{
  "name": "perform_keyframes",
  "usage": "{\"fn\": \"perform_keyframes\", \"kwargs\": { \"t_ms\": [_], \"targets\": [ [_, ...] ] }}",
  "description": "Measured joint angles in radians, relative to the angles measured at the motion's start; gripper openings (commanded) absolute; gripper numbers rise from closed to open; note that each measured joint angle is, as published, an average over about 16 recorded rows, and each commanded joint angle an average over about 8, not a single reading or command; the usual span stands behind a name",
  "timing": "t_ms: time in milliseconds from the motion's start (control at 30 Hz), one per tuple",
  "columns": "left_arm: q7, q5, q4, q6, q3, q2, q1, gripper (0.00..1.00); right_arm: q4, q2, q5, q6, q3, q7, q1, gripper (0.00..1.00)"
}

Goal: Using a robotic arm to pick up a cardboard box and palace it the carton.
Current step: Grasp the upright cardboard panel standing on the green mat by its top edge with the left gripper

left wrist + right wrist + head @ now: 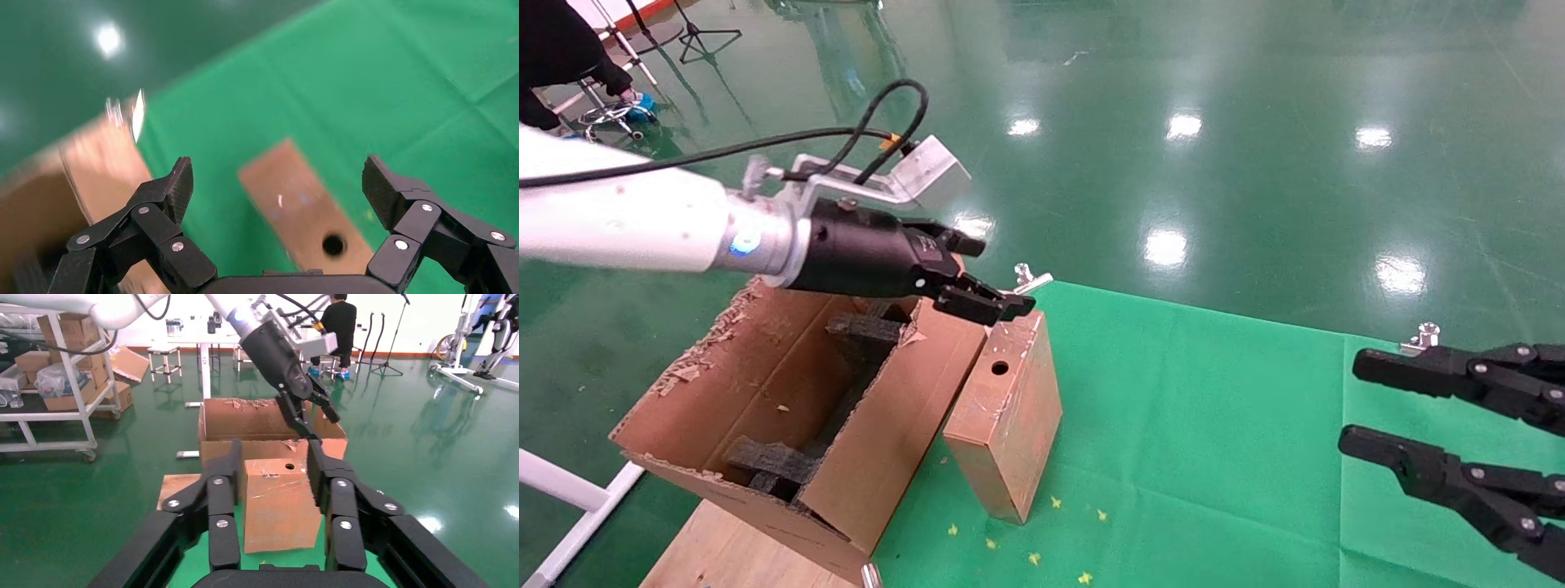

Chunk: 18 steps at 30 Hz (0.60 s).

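The small reddish-brown cardboard box (1005,416) with a round hole stands on the green cloth, beside the carton's near wall. The large brown carton (764,384) stands to its left, flaps open, black foam pieces inside. My left gripper (999,276), on the white arm, is open and empty, hovering just above the box's far end by the hole. In the left wrist view the box (300,202) lies below and between the spread fingers of the gripper (278,174), not touched. My right gripper (1354,402) is half-closed and empty at the right, pointing at the box (278,508).
The green cloth (1214,457) covers the table to the right of the box. A wooden board (723,547) lies under the carton. Metal clamps (1426,335) sit at the table's far edge. Shelves with boxes (61,367) and a person (339,321) are in the background.
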Motion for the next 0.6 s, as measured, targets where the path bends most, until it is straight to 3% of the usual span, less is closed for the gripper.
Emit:
{"fn": "perform_keyframes", "kwargs": {
  "t_ms": [300,600],
  "targets": [
    [-0.383,0.174,0.008,0.141,0.105,0.100,-0.135,1.00,0.000,0.000,0.000,0.000,0.000,0.000,0.000,0.00],
    [-0.538,0.218,0.000,0.196,0.197,0.147,-0.176,1.00,0.000,0.000,0.000,0.000,0.000,0.000,0.000,0.00]
  ]
}}
